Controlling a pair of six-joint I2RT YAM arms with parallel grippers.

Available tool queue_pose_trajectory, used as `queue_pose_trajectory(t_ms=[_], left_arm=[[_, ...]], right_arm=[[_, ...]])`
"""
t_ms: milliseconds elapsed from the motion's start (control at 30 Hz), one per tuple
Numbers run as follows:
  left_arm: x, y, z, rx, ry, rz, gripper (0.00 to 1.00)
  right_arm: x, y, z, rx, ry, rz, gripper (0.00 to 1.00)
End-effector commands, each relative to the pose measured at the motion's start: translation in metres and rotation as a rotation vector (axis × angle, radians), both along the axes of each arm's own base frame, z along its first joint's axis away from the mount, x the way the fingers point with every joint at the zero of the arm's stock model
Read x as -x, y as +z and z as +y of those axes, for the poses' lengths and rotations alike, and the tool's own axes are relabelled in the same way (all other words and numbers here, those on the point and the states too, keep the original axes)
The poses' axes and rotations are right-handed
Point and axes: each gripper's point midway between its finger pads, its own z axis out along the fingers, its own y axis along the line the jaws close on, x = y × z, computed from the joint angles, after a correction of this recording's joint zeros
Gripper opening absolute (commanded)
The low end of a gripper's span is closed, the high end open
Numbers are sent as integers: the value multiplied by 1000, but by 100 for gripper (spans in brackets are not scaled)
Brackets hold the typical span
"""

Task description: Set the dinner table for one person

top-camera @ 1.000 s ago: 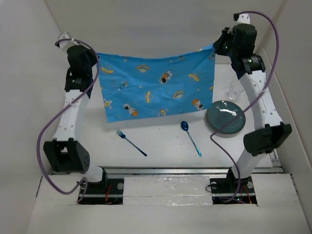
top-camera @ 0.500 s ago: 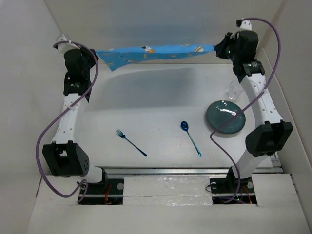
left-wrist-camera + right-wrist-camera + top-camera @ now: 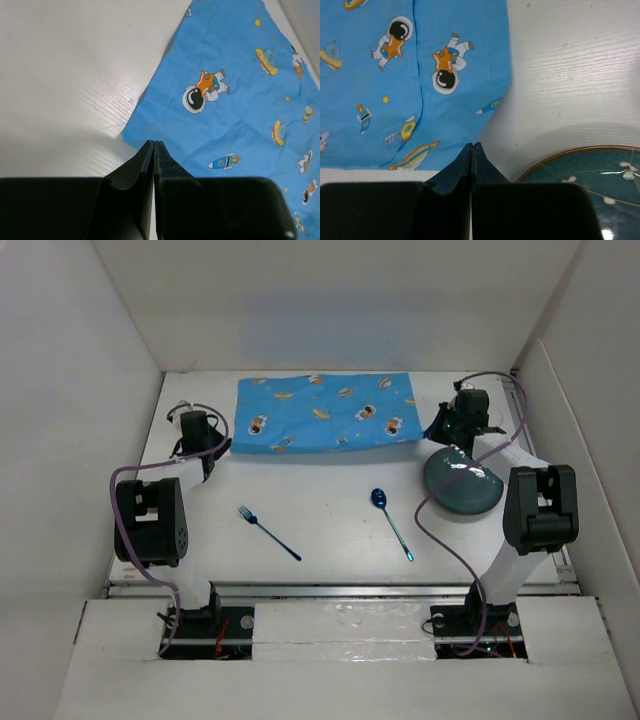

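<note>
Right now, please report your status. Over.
Both shut on placemat corners: left gripper, right gripper. Placemat's far part on table, near edge still held up. Nearest thing: plate beside right gripper, apart from placemat.

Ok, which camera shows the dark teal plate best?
The top external view: the plate appears nearly whole, just off the blue placemat and its right end. The right wrist view catches only one curved section of it; the left wrist view shows none.
</note>
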Motion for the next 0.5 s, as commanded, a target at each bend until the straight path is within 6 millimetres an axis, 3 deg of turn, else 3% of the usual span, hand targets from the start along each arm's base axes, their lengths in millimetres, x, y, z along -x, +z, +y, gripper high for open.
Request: queue_pose_trajectory(t_ms=[0,200,467], left_arm=[[-9,13,-1,5,-11,-76,0],[7,-5,3,-24,23,-15,0],[27,-15,-7,-21,31,41,0]], right_arm=[[-8,3,-5,-12,-11,-78,0],[12,-25,-5,-21,-15,-17,0],[30,-32,-8,-27,-26,1,0]])
